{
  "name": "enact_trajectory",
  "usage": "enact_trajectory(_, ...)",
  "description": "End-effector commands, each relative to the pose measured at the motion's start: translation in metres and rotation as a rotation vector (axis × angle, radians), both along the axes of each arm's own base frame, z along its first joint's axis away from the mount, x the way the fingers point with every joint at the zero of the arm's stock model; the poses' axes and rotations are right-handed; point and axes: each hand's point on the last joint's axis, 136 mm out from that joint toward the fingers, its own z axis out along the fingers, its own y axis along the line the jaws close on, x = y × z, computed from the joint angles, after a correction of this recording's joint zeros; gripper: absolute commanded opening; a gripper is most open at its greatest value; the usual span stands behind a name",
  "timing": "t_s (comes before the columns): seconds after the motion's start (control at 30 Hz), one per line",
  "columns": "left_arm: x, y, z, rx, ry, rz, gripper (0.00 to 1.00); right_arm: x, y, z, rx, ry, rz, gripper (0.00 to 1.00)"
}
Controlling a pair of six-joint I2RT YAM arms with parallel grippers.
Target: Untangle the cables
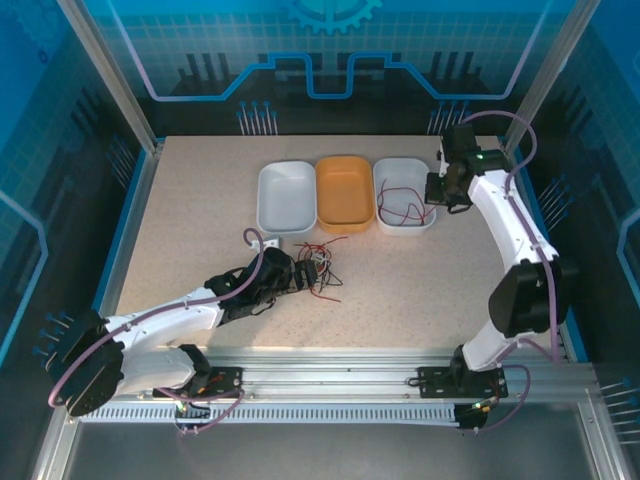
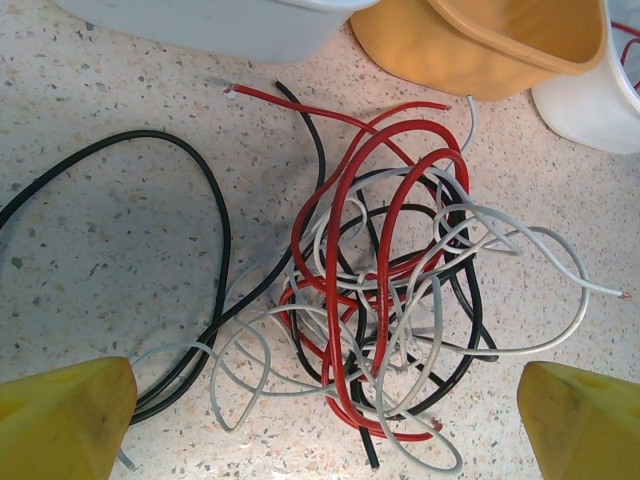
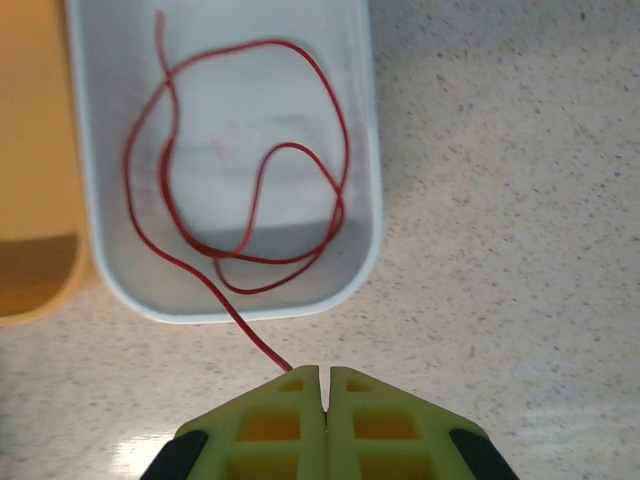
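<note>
**Now: left claw spread over the knot, right claw clenched beside the white tray**

Table carries three trays side by side toward its far edge: grey-white tray, orange tray, white tray. The white one sits nearest the right edge.

Tangle of cables: red, black and whitish strands looped through one another (no single strand can be followed end to end). It lies about midway between the left and right edges, just on the near side of the tray row. One black strand swings out of the knot in a wide loop.

Left gripper: released. Its yellow fingers stand wide apart, one on each side of the knot, with nothing gripped.

Red cable: coiled loosely inside the white tray. One end runs over the tray's rim up to the right gripper's fingertips.

Right gripper: clenched, fingers meeting, just beside the white tray on its right-edge side. That end of the red cable runs up to one fingertip and vanishes under it. Whether it is actually pinched, I cannot tell from the wrist view.
</note>
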Motion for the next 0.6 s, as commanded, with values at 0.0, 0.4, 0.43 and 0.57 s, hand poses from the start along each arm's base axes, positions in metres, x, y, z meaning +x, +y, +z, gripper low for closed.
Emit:
enact_trajectory(0.0, 0.004, 0.004, 0.000, 0.019, 0.000, 0.022, 0.99, 0.006, -0.019, 0.007, -0.096, 0.016, -0.012, 0.00)
enact_trajectory(0.4, 0.005, 0.003, 0.001, 0.029, -0.001, 0.014, 0.99, 0.061, -0.010, -0.015, -0.351, 0.124, 0.089, 0.00)
enact_trajectory(0.43, 0.004, 0.003, 0.001, 0.030, -0.001, 0.013, 0.99, 0.065, -0.006, -0.019, -0.367, 0.135, 0.107, 0.00)
enact_trajectory(0.57, 0.004, 0.005, -0.001, 0.032, 0.003, 0.018, 0.99, 0.080, 0.010, -0.038, -0.393, 0.178, 0.172, 0.00)
